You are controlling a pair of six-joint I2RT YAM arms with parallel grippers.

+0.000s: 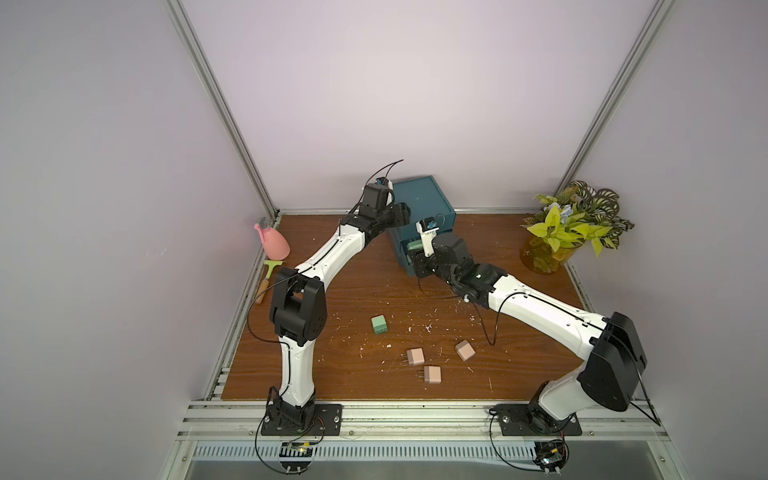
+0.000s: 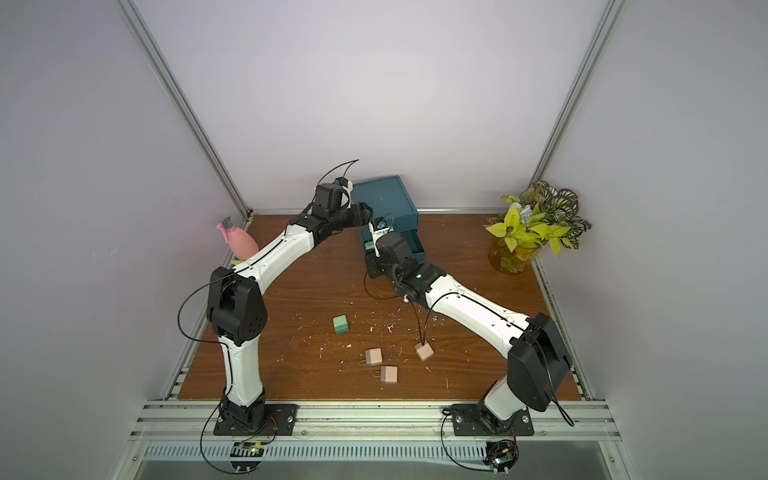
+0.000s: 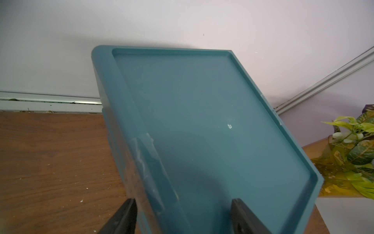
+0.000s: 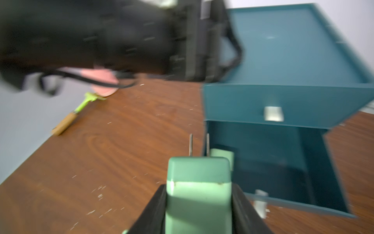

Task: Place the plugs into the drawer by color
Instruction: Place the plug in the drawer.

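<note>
Right gripper (image 4: pixel 199 190) is clamped on a green plug (image 4: pixel 199 172), prongs forward, at the open drawer (image 4: pixel 283 162) where another green one (image 4: pixel 221 155) lies. I'd carry it clear over the wall before releasing. Left gripper (image 3: pixel 184 200), jaws apart, straddles the chest (image 3: pixel 202 121) edge.

The open drawer (image 4: pixel 253 139) holds free room at three o'clock of my right tool (image 4: pixel 199 194); its side wall stands just ahead of the green plug (image 4: pixel 198 176) I clamp. My left tool (image 3: pixel 183 204), spread astride the chest (image 3: pixel 202 121) rim, blocks eleven o'clock.
</note>
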